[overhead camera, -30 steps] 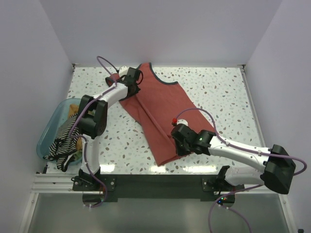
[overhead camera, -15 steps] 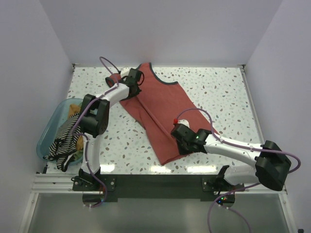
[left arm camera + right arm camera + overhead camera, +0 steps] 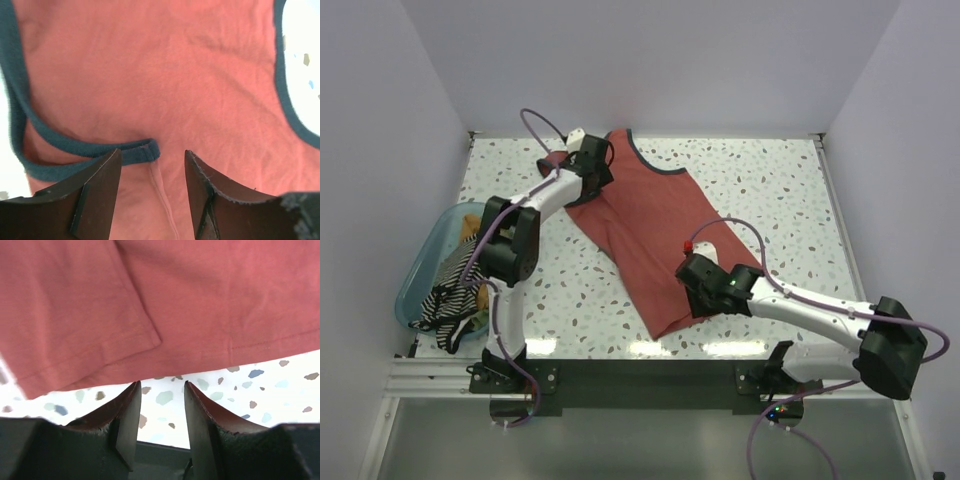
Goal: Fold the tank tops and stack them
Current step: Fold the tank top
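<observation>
A: Now, item: red top (image 3: pixel 655 220)?
B: Frame centre, folded over, lying flat.
A: Jaws?
B: Left gripper (image 3: pixel 152 162) at the armhole, right gripper (image 3: pixel 161 392) at the hem: both just spread, cloth released. Next fold due.

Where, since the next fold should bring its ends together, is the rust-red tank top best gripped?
Probably at the hem, coming from the robot's side. The rust-red tank top lies flat, folded lengthwise, and its doubled hem layers end in an exposed edge just ahead of the open right gripper, so both layers could be pinched together.
</observation>
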`<state>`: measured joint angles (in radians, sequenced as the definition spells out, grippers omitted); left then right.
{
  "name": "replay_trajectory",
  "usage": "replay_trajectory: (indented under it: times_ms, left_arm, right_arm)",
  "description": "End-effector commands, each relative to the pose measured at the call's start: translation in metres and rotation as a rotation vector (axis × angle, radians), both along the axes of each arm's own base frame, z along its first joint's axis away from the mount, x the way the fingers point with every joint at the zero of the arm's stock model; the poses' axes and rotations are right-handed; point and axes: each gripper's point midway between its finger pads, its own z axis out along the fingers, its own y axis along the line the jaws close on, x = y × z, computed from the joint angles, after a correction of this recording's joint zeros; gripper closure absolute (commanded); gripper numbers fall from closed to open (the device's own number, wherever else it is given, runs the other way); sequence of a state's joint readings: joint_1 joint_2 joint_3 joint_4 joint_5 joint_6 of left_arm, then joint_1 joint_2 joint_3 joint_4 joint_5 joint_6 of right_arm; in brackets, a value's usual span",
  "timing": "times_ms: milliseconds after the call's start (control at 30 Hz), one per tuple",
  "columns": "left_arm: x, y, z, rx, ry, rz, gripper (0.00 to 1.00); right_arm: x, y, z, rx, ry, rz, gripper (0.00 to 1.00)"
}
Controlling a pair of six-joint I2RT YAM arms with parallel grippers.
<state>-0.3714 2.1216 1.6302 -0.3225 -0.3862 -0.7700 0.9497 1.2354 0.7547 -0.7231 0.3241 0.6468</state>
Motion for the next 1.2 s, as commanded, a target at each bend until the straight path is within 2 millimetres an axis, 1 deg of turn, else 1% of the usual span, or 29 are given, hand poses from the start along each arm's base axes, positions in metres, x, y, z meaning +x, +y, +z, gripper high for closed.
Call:
replay_trajectory:
  times_ms: [0,33,67,100,133,167,200,233,267,300,367,400,467,533,567,633,667,733,767,867,900,933,1000,1033,1067,1100,1167]
  left_arm:
    - [0.001,0.021,0.071,-0.034,-0.127,0.092,0.42]
    - [-0.013,0.033,0.057,-0.018,-0.079,0.123,0.44]
    - [-0.021,0.039,0.063,-0.026,-0.082,0.146,0.46]
    - [-0.026,0.048,0.058,-0.042,-0.071,0.183,0.47]
    - [-0.040,0.055,0.042,-0.031,-0.031,0.195,0.50]
    - [-0.046,0.059,0.042,-0.044,-0.026,0.222,0.51]
    - [-0.052,0.065,0.036,-0.037,-0.010,0.239,0.52]
    - [-0.060,0.070,0.025,-0.031,0.017,0.244,0.52]
    - [-0.063,0.073,0.020,-0.030,0.030,0.249,0.52]
    - [-0.065,0.076,0.013,-0.042,0.046,0.253,0.53]
    - [-0.065,0.077,0.002,-0.060,0.046,0.232,0.53]
    - [-0.062,0.076,-0.001,-0.084,0.043,0.213,0.54]
    - [-0.056,0.074,-0.011,-0.094,0.036,0.183,0.56]
    - [-0.049,0.073,-0.012,-0.094,0.037,0.165,0.57]
    - [-0.048,0.074,-0.022,-0.079,0.057,0.166,0.57]
    - [-0.045,0.079,-0.026,-0.058,0.073,0.180,0.58]
    - [-0.045,0.082,-0.035,-0.046,0.095,0.186,0.58]
    - [-0.042,0.090,-0.037,-0.022,0.107,0.211,0.60]
    - [-0.042,0.092,-0.044,-0.008,0.128,0.215,0.60]
    - [-0.037,0.097,-0.049,0.022,0.144,0.222,0.63]
    - [-0.035,0.099,-0.049,0.029,0.145,0.225,0.64]
    - [-0.033,0.099,-0.051,0.033,0.148,0.224,0.66]
    - [-0.030,0.101,-0.051,0.051,0.149,0.224,0.69]
    - [-0.027,0.101,-0.048,0.057,0.143,0.221,0.72]
    - [-0.026,0.102,-0.050,0.064,0.149,0.221,0.73]
    - [-0.023,0.102,-0.047,0.069,0.142,0.218,0.77]
    - [-0.020,0.103,-0.046,0.076,0.137,0.215,0.79]
  right_arm:
    - [0.008,0.024,0.036,0.098,-0.082,0.035,0.57]
    - [0.007,0.036,0.040,0.126,-0.095,0.064,0.57]
    - [-0.001,0.049,0.037,0.110,-0.094,0.118,0.57]
    - [-0.002,0.062,0.044,0.122,-0.105,0.148,0.57]
    - [-0.004,0.072,0.043,0.121,-0.103,0.175,0.58]
    - [-0.012,0.087,0.038,0.105,-0.093,0.229,0.59]
    - [-0.016,0.096,0.033,0.104,-0.076,0.255,0.60]
    - [-0.018,0.107,0.031,0.116,-0.074,0.276,0.61]
    - [-0.021,0.113,0.027,0.109,-0.068,0.302,0.61]
    - [-0.027,0.122,0.019,0.086,-0.056,0.335,0.61]
    - [-0.029,0.135,0.015,0.077,-0.061,0.368,0.60]
    - [-0.028,0.135,0.006,0.040,-0.061,0.367,0.60]
    - [-0.029,0.137,0.002,0.008,-0.066,0.383,0.60]
    - [-0.030,0.135,-0.006,-0.024,-0.060,0.383,0.59]
    - [-0.031,0.134,-0.009,-0.028,-0.054,0.386,0.59]
    - [-0.035,0.133,-0.015,-0.042,-0.039,0.388,0.59]
    - [-0.038,0.130,-0.019,-0.050,-0.030,0.393,0.58]
    - [-0.042,0.129,-0.025,-0.047,-0.016,0.398,0.59]
    - [-0.046,0.125,-0.030,-0.053,0.002,0.399,0.60]
    - [-0.053,0.120,-0.040,-0.049,0.034,0.404,0.68]
    - [-0.055,0.119,-0.041,-0.045,0.039,0.407,0.73]
    - [-0.056,0.117,-0.042,-0.040,0.041,0.403,0.82]
    - [-0.061,0.112,-0.041,-0.024,0.057,0.411,0.86]
    - [-0.062,0.110,-0.041,-0.023,0.060,0.412,0.90]
    - [-0.064,0.107,-0.040,-0.023,0.065,0.415,0.91]
    - [-0.066,0.106,-0.035,-0.005,0.066,0.418,0.92]
    - [-0.068,0.104,-0.031,0.005,0.068,0.423,0.95]
